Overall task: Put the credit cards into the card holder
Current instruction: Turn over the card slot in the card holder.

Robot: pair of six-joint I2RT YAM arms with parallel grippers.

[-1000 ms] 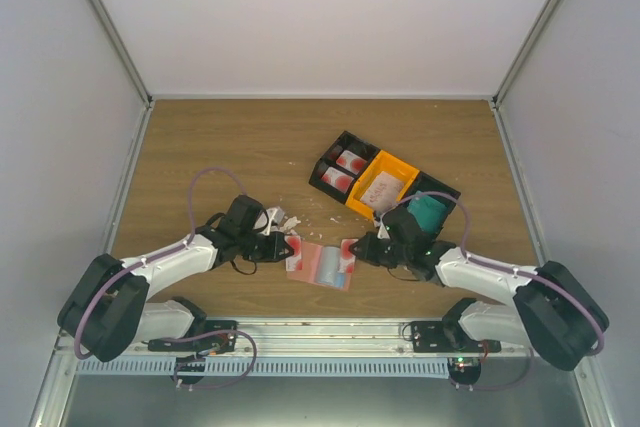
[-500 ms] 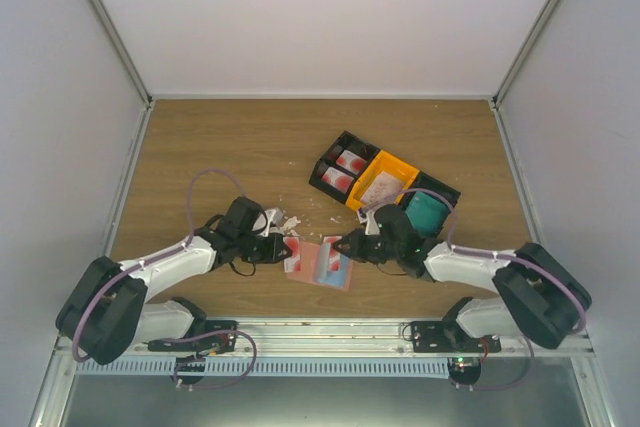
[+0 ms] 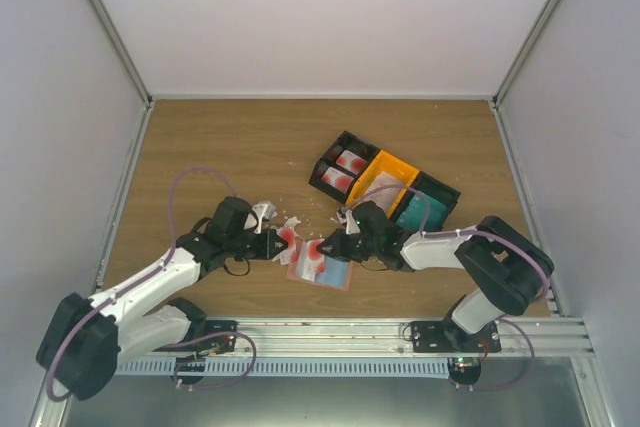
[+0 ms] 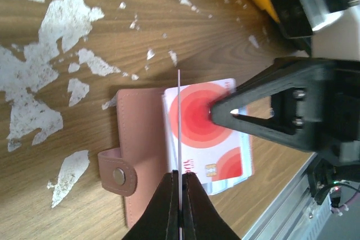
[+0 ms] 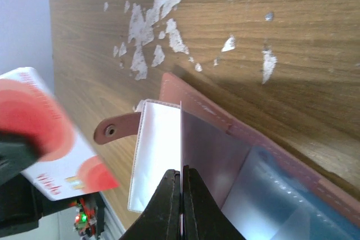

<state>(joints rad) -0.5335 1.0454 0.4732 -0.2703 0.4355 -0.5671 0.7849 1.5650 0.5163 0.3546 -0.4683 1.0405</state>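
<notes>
The pink card holder (image 4: pixel 140 133) lies open on the wood, its snap tab (image 4: pixel 117 175) to one side. A white credit card with red circles (image 4: pixel 225 155) rests in its clear sleeves. My left gripper (image 4: pixel 179 175) is shut on another white-and-red credit card (image 5: pixel 45 144), held on edge just above the holder (image 3: pixel 335 274). My right gripper (image 5: pixel 181 170) is shut on a clear sleeve (image 5: pixel 181 133) of the holder (image 5: pixel 208 111) and lifts it. In the top view both grippers, left (image 3: pixel 283 244) and right (image 3: pixel 325 247), meet over the holder.
Behind the holder stand a black bin (image 3: pixel 340 172) with red-and-white cards, an orange bin (image 3: pixel 380 179) and a black bin (image 3: pixel 425 209) with teal cards. White crumbs (image 4: pixel 39 82) lie scattered on the wood. The table's front rail (image 3: pixel 320 332) runs close by.
My right gripper has moved left from the holder's right edge to over its middle. The left arm has lifted its card a little higher over the holder's left side.
</notes>
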